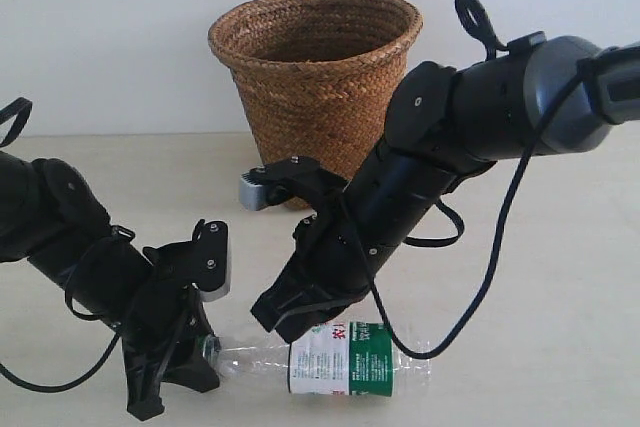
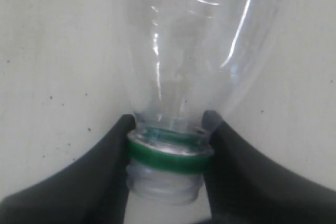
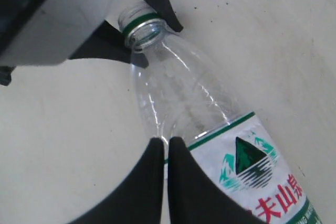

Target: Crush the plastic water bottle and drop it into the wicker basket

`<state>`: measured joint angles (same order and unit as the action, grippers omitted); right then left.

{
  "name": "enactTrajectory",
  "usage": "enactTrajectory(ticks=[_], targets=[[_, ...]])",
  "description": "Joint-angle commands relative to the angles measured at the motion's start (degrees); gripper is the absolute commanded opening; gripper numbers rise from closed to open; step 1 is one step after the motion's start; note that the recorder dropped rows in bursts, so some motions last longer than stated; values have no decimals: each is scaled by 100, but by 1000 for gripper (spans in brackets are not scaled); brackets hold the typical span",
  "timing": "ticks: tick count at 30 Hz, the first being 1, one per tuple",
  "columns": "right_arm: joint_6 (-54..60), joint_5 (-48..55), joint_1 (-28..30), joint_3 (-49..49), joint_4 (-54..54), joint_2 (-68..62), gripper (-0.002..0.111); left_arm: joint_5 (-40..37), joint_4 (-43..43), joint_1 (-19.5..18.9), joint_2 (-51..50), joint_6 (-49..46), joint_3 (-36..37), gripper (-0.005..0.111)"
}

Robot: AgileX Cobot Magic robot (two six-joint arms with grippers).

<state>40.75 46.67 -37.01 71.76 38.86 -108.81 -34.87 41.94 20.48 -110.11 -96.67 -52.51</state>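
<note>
So the bottle (image 1: pixel 340 359) is lying on its side on the table (image 1: pixel 560 277), down at the front of the exterior view. Its neck points toward the left arm and its base toward the right. The basket (image 1: pixel 315 67) stands upright at the back by the wall, well apart from the bottle.

The left gripper (image 2: pixel 170 121) is clamped on the bottle's neck. In the left wrist view one black finger (image 2: pixel 110 156) sits on each side, squeezing right at the green ring (image 2: pixel 168 156). The bare threads stick out past the ring. In the right wrist view you can see the neck from the side.

The right gripper (image 3: pixel 165 148) comes down at an angle from the upper right and hovers above the clear shoulder, near the top edge of the label (image 3: pixel 252 166). Its two fingers are pressed nearly together with only a thin slit between them, and the clear wall isn't pinched between them, so I'd call it shut on nothing. The clear plastic runs in toward the neck with a few moulded ridges.

The label is white and green with a mountain logo and red characters, and it faces up toward the right wrist camera. Both arms are low over the table, and the bottle spans the gap between them.
</note>
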Motion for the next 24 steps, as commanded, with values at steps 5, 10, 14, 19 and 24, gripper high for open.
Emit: enactTrajectory(ticks=[5, 10, 14, 19, 24], targets=[[-181, 7, -10, 32, -79, -278, 0, -117, -43, 24, -128, 116, 46, 4], [-181, -139, -10, 32, -104, -631, 0, -138, -43, 24, -128, 158, 46, 4], [-410, -323, -10, 32, -398, -933, 0, -226, -43, 24, -128, 158, 46, 4], [-1113, -310, 3, 187, -1103, -1193, 0, -262, -43, 24, -128, 158, 46, 4], [-1520, 70, 3, 719, -1463, -1615, 0, -286, -43, 24, -128, 158, 46, 4]])
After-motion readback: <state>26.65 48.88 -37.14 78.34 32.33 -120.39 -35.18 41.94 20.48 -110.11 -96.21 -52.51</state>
